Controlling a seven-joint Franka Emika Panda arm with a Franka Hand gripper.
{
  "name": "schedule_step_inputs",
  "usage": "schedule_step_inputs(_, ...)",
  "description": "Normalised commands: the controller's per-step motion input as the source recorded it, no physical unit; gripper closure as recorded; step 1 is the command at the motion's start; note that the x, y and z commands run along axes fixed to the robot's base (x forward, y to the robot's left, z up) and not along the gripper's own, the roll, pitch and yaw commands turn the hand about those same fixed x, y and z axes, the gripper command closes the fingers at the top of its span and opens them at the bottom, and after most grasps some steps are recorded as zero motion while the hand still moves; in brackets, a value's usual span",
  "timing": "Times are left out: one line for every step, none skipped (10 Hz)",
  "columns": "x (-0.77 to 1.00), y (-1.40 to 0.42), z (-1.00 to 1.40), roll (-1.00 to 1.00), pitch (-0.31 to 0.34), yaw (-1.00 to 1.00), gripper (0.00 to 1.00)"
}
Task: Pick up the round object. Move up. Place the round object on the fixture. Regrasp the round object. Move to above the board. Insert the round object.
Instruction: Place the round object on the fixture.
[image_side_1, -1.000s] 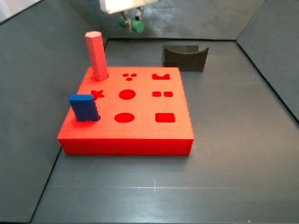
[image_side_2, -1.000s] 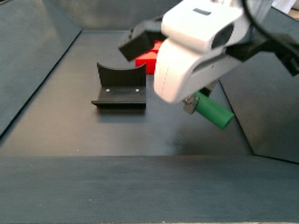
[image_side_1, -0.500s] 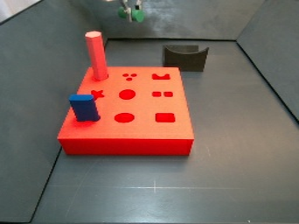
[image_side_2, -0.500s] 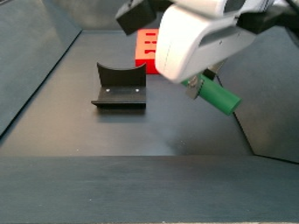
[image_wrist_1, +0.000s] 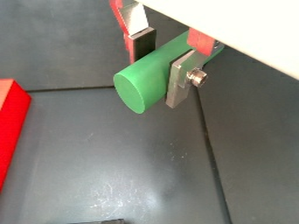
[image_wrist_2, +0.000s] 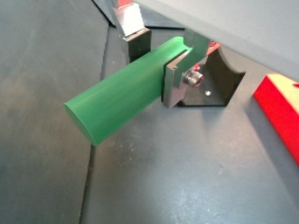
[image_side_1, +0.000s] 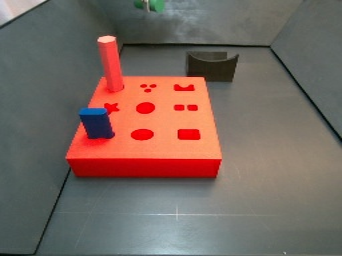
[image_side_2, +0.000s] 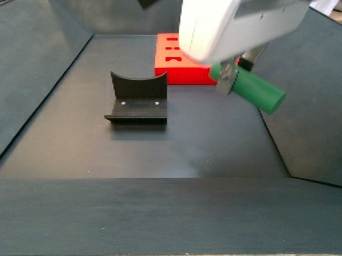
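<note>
The gripper (image_wrist_1: 160, 59) clamps the round object (image_wrist_1: 156, 75) across its body, raised off the floor. The fixture (image_side_2: 136, 99), below it, has an empty notch. The board (image_side_2: 182, 59) is partly hidden behind the gripper.

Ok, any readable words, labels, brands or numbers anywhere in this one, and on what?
None: no readable text in any view.
The gripper, held up above the floor, is shut on the green peg: plain.
The red board: only shaped holes.
The fixture: unmarked.
</note>
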Motion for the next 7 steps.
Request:
schedule_step_inputs(-0.02,-0.01,0.6,0.11,0.13,0.03,1.0)
schedule_step_inputs(-0.01,0.0,0.49,0.1,0.129,0.03,1.0)
schedule_step_inputs(0.0,0.0,0.32,0.1,0.135,0.03,1.0)
schedule_step_inputs(0.0,0.0,0.24,0.09,0.138,0.03,1.0)
schedule_step_inputs(1.0,-0.79,0.14,0.13,0.07,-1.0,1.0)
schedule_step_inputs(1.0,-0.78,0.12,0.13,0.071,-1.0,1.0)
schedule_step_inputs(1.0,-0.74,0.11,0.14,0.081,-1.0,1.0)
